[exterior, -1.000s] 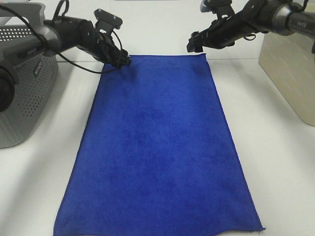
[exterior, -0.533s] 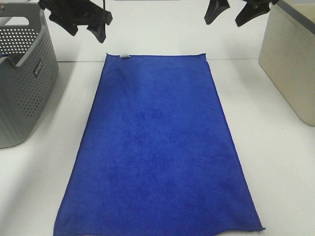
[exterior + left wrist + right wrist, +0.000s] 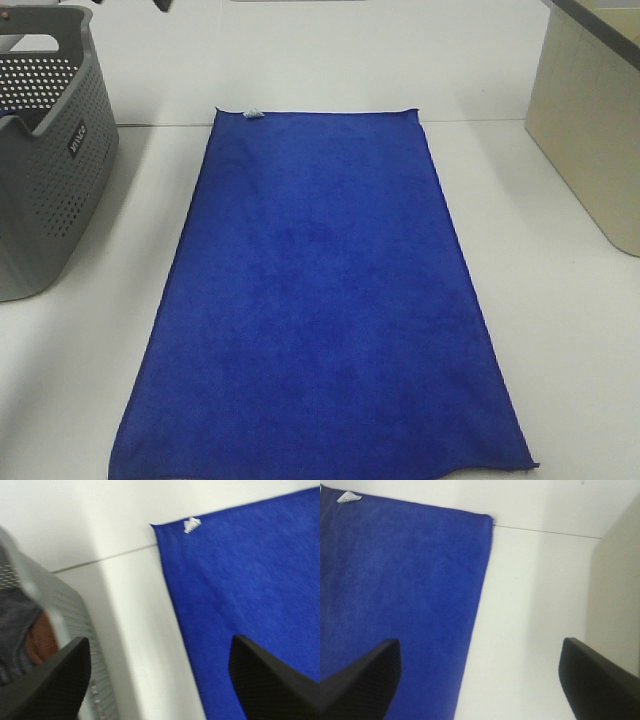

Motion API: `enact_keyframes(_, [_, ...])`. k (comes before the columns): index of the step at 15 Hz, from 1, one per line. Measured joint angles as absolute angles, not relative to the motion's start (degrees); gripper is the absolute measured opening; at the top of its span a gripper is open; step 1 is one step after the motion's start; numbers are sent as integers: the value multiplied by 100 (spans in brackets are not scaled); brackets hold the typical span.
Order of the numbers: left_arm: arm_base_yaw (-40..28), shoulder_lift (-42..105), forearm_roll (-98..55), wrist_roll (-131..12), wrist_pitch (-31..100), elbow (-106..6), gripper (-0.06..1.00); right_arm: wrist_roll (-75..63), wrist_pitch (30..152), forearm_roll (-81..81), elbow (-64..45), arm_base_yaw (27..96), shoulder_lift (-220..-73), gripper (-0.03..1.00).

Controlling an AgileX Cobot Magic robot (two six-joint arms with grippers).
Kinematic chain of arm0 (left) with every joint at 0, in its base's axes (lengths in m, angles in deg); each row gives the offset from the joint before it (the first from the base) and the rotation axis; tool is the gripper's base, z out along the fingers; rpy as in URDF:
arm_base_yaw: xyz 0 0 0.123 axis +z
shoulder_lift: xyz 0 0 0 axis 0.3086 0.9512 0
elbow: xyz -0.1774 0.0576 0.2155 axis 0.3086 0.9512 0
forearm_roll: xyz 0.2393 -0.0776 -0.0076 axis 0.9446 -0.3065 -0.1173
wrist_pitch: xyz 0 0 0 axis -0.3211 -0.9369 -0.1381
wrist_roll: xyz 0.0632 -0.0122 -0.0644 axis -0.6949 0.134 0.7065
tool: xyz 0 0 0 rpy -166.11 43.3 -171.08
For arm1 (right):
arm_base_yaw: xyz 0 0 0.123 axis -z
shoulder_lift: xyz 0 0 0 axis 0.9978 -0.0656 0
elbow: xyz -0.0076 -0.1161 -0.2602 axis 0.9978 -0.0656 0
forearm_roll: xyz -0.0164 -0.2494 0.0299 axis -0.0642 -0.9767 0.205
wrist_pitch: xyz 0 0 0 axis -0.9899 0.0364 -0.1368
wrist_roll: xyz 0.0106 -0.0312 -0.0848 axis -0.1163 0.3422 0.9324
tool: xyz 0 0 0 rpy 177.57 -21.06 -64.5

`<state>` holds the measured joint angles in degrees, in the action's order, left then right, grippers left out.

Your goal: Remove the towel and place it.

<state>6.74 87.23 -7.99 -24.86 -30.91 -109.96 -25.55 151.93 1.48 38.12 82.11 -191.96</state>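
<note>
The deep blue towel point(image 3: 320, 300) lies spread flat on the white table, its long side running from the far edge to the near edge, with a small white tag point(image 3: 252, 113) at its far left corner. The towel point(image 3: 250, 590) and tag point(image 3: 191, 525) show in the left wrist view, and the towel point(image 3: 395, 590) in the right wrist view. My left gripper point(image 3: 160, 680) is open and empty, high above the towel's far left corner. My right gripper point(image 3: 480, 680) is open and empty, high above the far right corner. Both arms are out of the exterior view.
A grey perforated basket point(image 3: 40, 160) stands at the left, with clothes inside point(image 3: 25, 630). A beige bin point(image 3: 590, 130) stands at the right, also seen in the right wrist view point(image 3: 615, 605). The white table point(image 3: 560, 330) shows on both sides of the towel.
Both grippers let go of the towel's far corners and rose up out of the exterior view. The towel stays flat, its white tag now uncovered.
</note>
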Motion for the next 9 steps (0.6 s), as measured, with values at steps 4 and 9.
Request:
enact_keyframes(4, [1780,8379,-799,-2492,-3091,-10996,72,-2532,15199,16,3812,8967,-19024,82])
enact_keyframes(9, [1923,7411,-1280,-2750,-3079,-9821,72,-2308,15187,-24,2168,8910,-17552,82])
